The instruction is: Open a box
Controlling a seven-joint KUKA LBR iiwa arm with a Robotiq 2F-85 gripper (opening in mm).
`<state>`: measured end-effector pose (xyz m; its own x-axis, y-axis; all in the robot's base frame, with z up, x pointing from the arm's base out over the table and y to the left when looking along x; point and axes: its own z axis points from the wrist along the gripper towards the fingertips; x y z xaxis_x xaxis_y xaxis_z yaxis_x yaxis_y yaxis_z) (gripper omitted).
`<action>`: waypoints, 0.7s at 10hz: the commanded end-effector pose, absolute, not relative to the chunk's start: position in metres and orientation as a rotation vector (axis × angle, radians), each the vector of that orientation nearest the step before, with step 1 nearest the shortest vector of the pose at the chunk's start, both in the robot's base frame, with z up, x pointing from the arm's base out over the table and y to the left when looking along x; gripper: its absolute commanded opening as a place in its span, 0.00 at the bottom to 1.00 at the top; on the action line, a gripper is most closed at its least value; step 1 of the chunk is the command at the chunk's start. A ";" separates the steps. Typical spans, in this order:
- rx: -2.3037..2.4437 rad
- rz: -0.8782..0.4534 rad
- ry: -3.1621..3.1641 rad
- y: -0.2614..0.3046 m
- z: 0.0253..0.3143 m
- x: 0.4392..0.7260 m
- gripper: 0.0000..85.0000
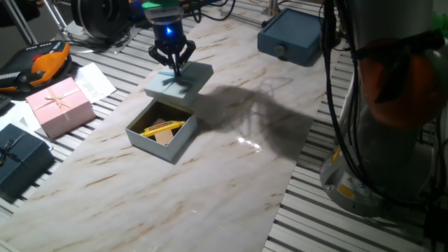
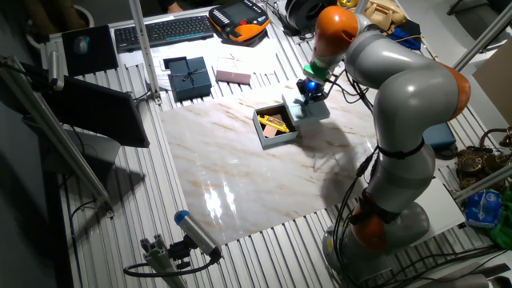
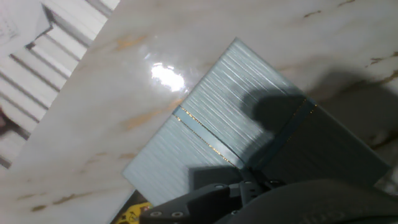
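The gripper [image 1: 172, 64] hangs over the far part of the marble table [image 1: 231, 175], its two dark fingers drawn in toward each other and meeting the top of the pale blue lid [image 1: 180, 79]. They appear pinched on something at the lid's centre, probably the ribbon bow, though the hand view shows only the thin ribbon line running across the lid [image 3: 242, 118] and not the grip itself. The lid sits tilted, one edge low, and is clear of its base; whether that low edge touches the table cannot be told.

The open box [image 1: 162, 130] lies just beside and nearer to the camera in one fixed view, down and left of the gripper, with its brown inside and a yellow object [image 1: 162, 127] showing. The lid overhangs the box's far rim only slightly. Judging from this, setting the lid down calls for moving away from the base, toward bare marble, not back over the opening.
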<state>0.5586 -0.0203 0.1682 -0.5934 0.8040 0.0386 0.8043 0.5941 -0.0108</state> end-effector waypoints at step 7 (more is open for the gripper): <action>-1.262 -0.058 -2.889 -0.048 0.159 0.555 0.00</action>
<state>0.5548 -0.0483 0.1592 -0.6785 0.7346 0.0032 0.7342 0.6779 0.0378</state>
